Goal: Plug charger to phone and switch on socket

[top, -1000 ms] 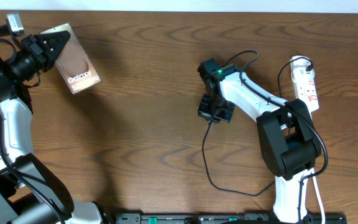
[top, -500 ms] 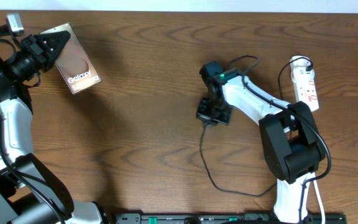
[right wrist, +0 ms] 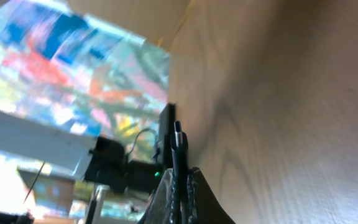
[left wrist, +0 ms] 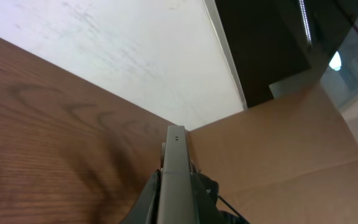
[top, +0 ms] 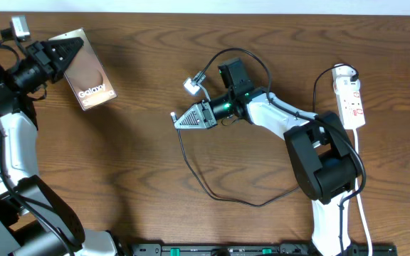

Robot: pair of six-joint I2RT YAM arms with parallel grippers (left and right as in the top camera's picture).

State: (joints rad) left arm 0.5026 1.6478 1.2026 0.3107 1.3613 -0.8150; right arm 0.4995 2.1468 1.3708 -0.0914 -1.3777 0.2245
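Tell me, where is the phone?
In the overhead view the phone is at the upper left, its end pinched in the left gripper.

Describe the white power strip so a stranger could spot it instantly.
On the brown wooden table, look to the right edge, just past the right arm. There lies a small white oblong power strip. Its red switch marks set it apart from the thin black charger cable looping mid-table.

Phone (top: 90, 70) left, socket (top: 351, 96) far right
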